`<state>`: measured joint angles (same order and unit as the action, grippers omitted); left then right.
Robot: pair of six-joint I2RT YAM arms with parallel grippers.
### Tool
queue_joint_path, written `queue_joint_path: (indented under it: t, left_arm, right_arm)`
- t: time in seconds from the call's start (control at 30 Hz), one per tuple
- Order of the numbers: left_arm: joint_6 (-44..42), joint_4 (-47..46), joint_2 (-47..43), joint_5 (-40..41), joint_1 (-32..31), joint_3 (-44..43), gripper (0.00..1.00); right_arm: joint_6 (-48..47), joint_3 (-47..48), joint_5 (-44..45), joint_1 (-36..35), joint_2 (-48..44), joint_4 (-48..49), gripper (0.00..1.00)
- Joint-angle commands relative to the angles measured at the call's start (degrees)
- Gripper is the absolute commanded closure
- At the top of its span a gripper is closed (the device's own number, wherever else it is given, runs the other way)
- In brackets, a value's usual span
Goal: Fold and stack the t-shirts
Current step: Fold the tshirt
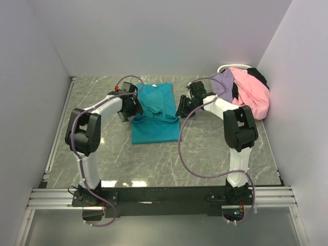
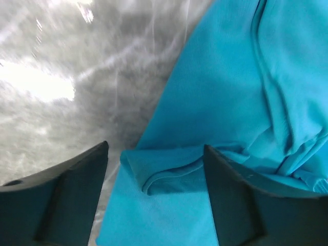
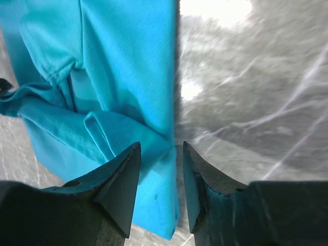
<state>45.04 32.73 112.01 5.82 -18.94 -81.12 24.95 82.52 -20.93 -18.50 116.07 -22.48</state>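
A teal t-shirt [image 1: 154,114] lies partly folded on the marble table, its upper part rumpled. My left gripper [image 1: 128,107] hovers over its left edge. In the left wrist view this gripper [image 2: 156,154] is open, with a folded teal hem [image 2: 169,171] lying loose between the fingers [image 2: 77,179]. My right gripper [image 1: 183,108] is over the shirt's right edge. In the right wrist view it [image 3: 160,148] is open with a narrower gap, and the teal shirt's straight edge [image 3: 164,169] lies below, untouched by the pads. More t-shirts, pink [image 1: 252,95], lavender [image 1: 223,84] and black [image 1: 260,77], are heaped at the back right.
A white basket rim [image 1: 233,66] shows behind the heap in the back right corner. White walls close in the table [image 1: 154,159] on three sides. Bare marble lies in front of the teal shirt and at the far left.
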Motion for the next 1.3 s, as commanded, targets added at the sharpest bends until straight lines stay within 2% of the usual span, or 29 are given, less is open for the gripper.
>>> queue_joint_path:
  t: [0.0, 0.17, 0.37, 0.47, 0.63, 0.8, 1.1, 1.27]
  left_arm:
    - [-1.6, 0.7, -3.4, 3.4, 0.8, -3.4, 0.16]
    - [-1.9, -1.2, -9.2, 0.7, 0.8, 0.2, 0.15]
    - [-3.1, -6.3, -17.3, -10.6, 0.8, 8.9, 0.16]
    - [-4.1, -6.8, -18.3, -15.4, 0.7, 11.1, 0.17]
    - [-4.4, -8.9, -15.3, -17.7, 0.7, 14.1, 0.19]
    - [-5.0, -11.2, -9.5, -17.9, 0.7, 11.9, 0.19]
    - [-6.3, -12.3, -0.2, -16.0, 0.8, 0.9, 0.19]
    - [-6.5, -10.7, 3.0, -13.3, 1.5, -2.5, 0.19]
  right_arm:
    - [-1.3, 1.2, 1.5, 1.2, -4.7, 3.5, 0.54]
    - [-0.5, -1.5, -2.9, 1.2, -9.5, 4.6, 0.52]
    - [0.0, -5.3, -6.8, -0.6, -12.6, 3.9, 0.52]
    - [-0.4, -6.2, -8.3, -1.8, -12.5, 2.8, 0.53]
    - [-0.8, -6.3, -9.0, -2.9, -9.9, 2.6, 0.53]
    - [-1.5, -2.2, -8.7, -2.9, -4.3, 2.6, 0.53]
    - [-3.3, 10.0, -5.8, -2.3, 6.3, -1.0, 0.53]
    - [-3.2, 12.7, -3.3, -0.9, 8.3, -1.3, 0.53]
